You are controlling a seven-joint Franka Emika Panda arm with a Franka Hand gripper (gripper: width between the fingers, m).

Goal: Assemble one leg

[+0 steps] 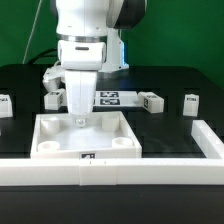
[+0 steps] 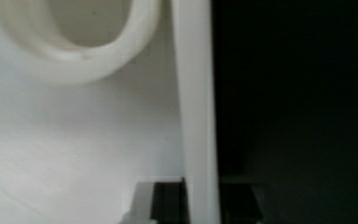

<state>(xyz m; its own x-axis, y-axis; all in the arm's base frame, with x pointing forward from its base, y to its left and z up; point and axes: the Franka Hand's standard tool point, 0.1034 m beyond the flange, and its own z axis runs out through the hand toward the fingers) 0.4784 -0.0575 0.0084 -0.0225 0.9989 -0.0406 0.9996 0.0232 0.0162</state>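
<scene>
The white tabletop (image 1: 82,140) lies upside down at the front centre, with round corner sockets and a raised rim. My gripper (image 1: 78,120) reaches down onto its back rim near the middle. In the wrist view the rim (image 2: 194,100) runs as a narrow white strip between my two dark fingers (image 2: 163,202), which lie against both its sides. A round socket (image 2: 78,40) shows beside it. Small white legs with tags stand apart from the gripper: one at the far left (image 1: 5,105), one behind the gripper (image 1: 52,97), two at the right (image 1: 152,101) (image 1: 191,104).
The marker board (image 1: 108,98) lies behind the tabletop. A white fence (image 1: 120,172) runs along the front edge and up the exterior view's right side (image 1: 207,140). The table is black, with a green backdrop behind.
</scene>
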